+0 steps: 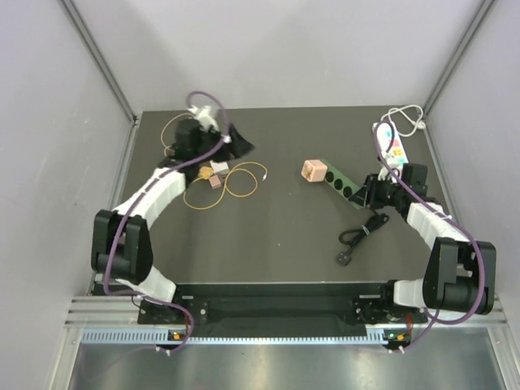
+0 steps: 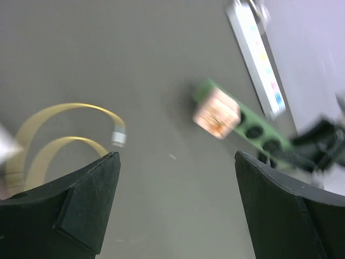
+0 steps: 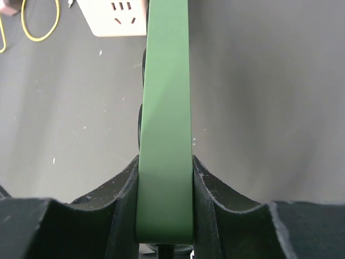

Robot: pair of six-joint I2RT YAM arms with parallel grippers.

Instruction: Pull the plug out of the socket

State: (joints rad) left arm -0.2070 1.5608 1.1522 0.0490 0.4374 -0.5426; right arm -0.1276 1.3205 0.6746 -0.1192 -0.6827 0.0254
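The socket is a green power strip lying at an angle right of the table's middle. The plug, a pinkish cube, sits in its left end. My right gripper is shut on the strip's right end; in the right wrist view both fingers press the green body, and the plug shows pale at the far end. My left gripper hangs open and empty at the back left, well away from the plug. Its view looks across at the plug and the strip.
A white power strip with its white cord lies at the back right. The socket's black cord trails toward the front. Yellow cable loops and three small blocks lie under the left arm. Grey walls close in three sides.
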